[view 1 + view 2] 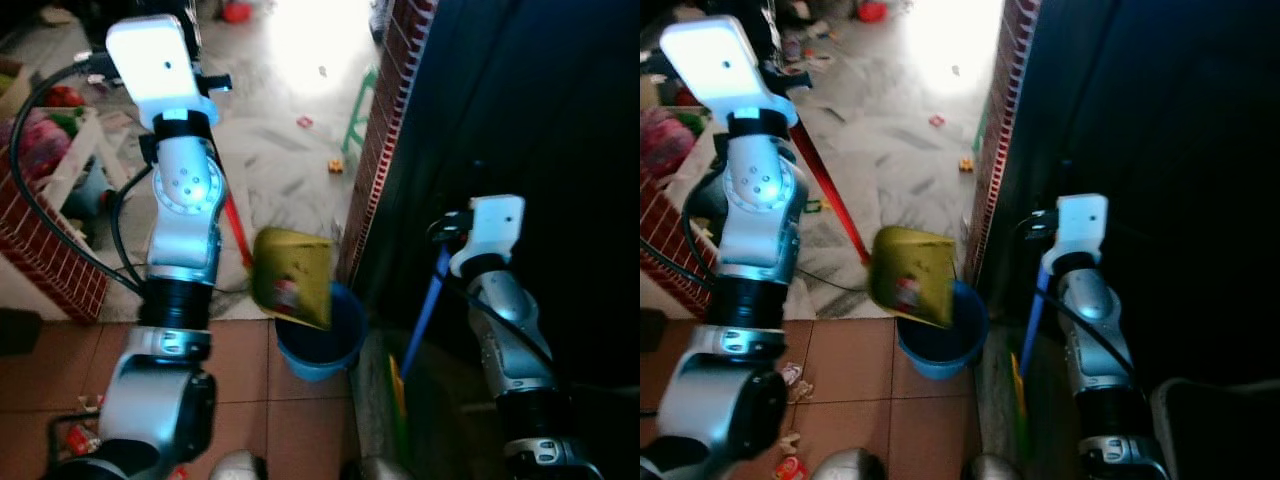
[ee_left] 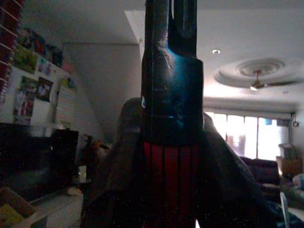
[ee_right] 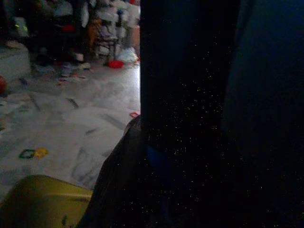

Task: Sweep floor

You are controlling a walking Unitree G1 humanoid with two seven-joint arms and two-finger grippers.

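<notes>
My left arm is raised, and my left gripper (image 2: 171, 124) is shut on the red and black handle (image 2: 171, 95) of an olive-yellow dustpan (image 1: 292, 275). The pan hangs tilted over a blue bucket (image 1: 345, 345) on the tiled floor, with a bit of red litter on it. The red handle (image 1: 830, 190) slants up from the pan toward my left wrist. At the right, in deep shade, my right gripper (image 1: 445, 238) is shut on the blue broom handle (image 1: 425, 310), which runs down to yellow-green bristles (image 1: 398, 390).
A brick pillar (image 1: 385, 130) stands just behind the bucket, with darkness to its right. Small litter (image 1: 304, 121) and a yellow toy (image 1: 335, 166) lie on the marble floor. A low brick wall (image 1: 50, 260) and black cables (image 1: 60, 230) are at the left.
</notes>
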